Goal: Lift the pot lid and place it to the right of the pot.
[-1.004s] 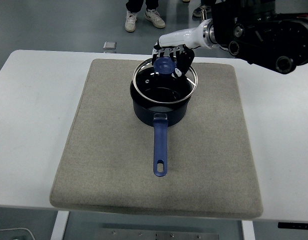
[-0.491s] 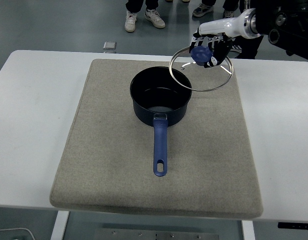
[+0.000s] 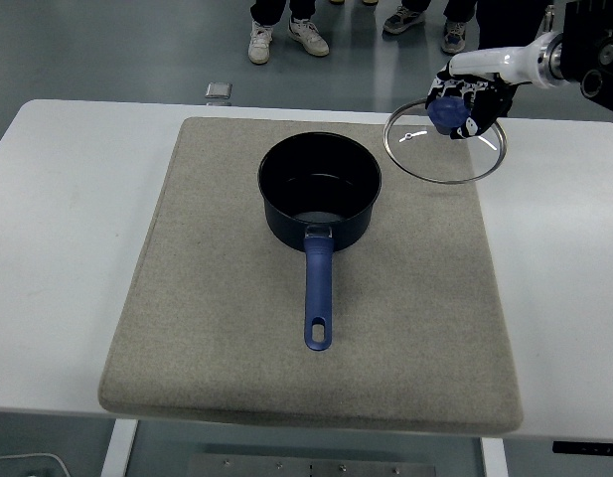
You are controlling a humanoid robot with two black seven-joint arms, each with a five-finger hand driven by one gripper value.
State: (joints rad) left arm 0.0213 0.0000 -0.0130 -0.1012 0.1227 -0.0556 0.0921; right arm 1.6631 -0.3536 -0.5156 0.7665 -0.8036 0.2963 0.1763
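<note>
The right hand [image 3: 470,99] grips the glass lid [image 3: 446,145] by its blue knob [image 3: 446,114]. Within the last second the lid has left the pot [image 3: 320,194] and travelled rightward; it now hangs tilted above the mat's [image 3: 227,328] far right corner. The pot stands open. Lowering and release remain.

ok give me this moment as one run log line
right hand: shut on lid knob | glass lid: held tilted over mat's far right corner | pot: open, handle toward near edge | left arm: out of view
</note>
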